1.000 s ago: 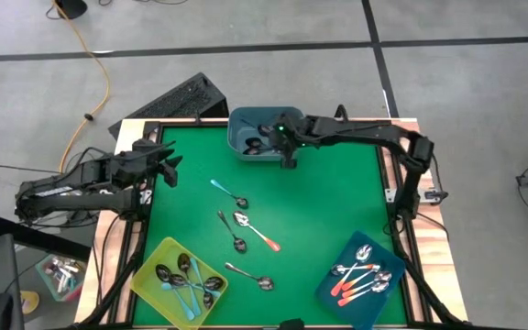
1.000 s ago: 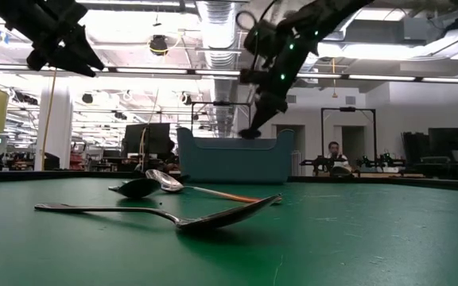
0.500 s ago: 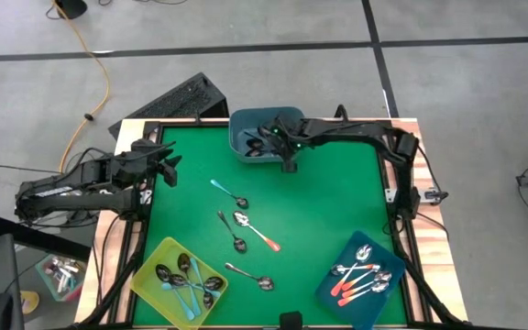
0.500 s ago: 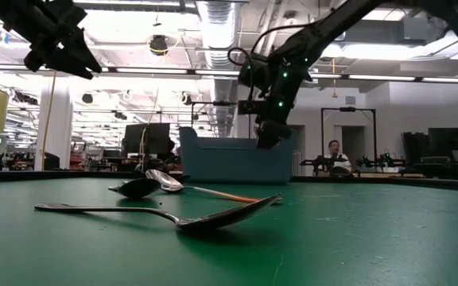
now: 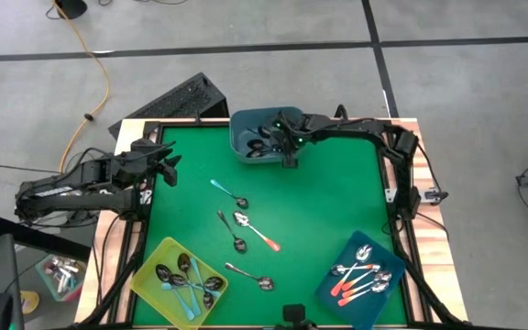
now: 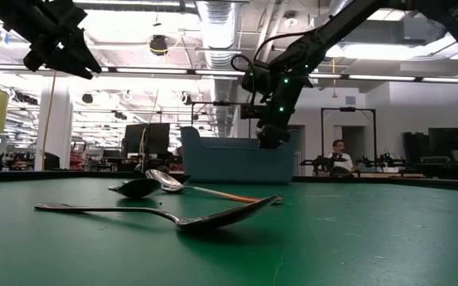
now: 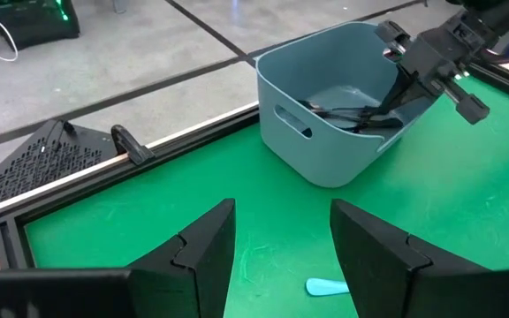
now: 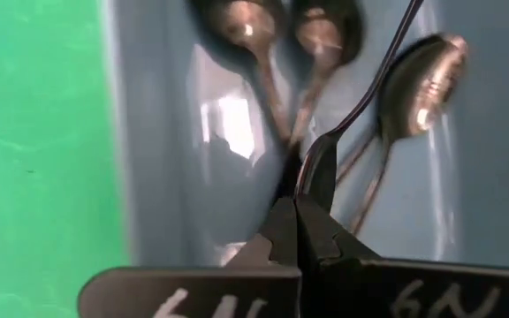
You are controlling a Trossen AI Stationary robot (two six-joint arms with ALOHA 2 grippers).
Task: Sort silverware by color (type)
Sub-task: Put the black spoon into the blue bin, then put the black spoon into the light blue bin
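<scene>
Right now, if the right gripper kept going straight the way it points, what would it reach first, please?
The right gripper, shut, points down into the grey-blue bin. It would probably meet the dark metal spoons lying there, or the bin floor beside them; depth is hard to judge.

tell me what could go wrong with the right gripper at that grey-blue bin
The right gripper is shut on a dark metal spoon over the grey-blue bin, pinching it by the bowl, so the spoon may swing or snag on the other spoons in the bin. The gripper is also close to the bin wall and could nudge the bin.
</scene>
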